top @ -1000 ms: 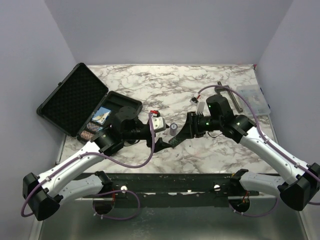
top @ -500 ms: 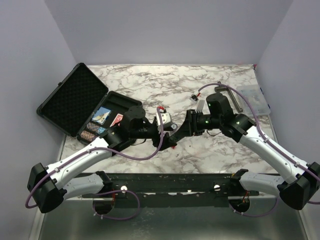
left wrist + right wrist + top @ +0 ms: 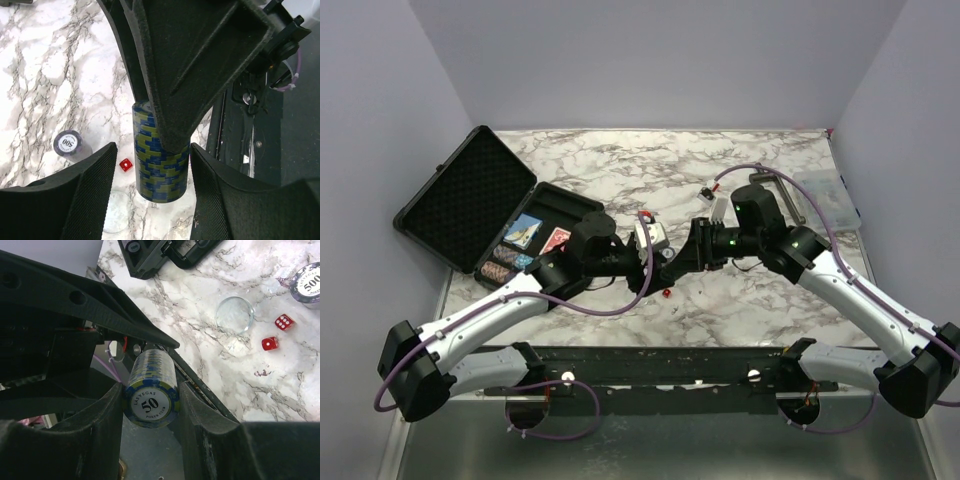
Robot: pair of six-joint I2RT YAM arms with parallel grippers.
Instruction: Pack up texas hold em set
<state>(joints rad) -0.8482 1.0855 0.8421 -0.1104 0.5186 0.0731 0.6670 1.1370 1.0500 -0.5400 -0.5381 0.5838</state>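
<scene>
The black hard case (image 3: pixel 470 200) lies open at the far left, with two card decks (image 3: pixel 526 229) and chip stacks (image 3: pixel 500 268) in its tray. My right gripper (image 3: pixel 682 260) (image 3: pixel 150 390) is shut on a blue-and-yellow "50" chip stack (image 3: pixel 150 402) and holds it above the table's middle. My left gripper (image 3: pixel 658 264) (image 3: pixel 152 147) is open, with its fingers on either side of that stack (image 3: pixel 160 170) and a gap on the left side only. A purple "500" chip stack (image 3: pixel 69 143) (image 3: pixel 306 284) and two red dice (image 3: pixel 284 322) (image 3: pixel 270 343) lie on the marble below.
A clear round disc (image 3: pixel 234 314) lies by the dice. A clear compartment box (image 3: pixel 825 195) and a dark T-shaped clamp (image 3: pixel 780 192) sit at the far right. The black base rail (image 3: pixel 670 365) runs along the table's near edge.
My left arm has come down a little beside the right gripper, and its open fingers now flank the held stack. The right arm has barely moved.
</scene>
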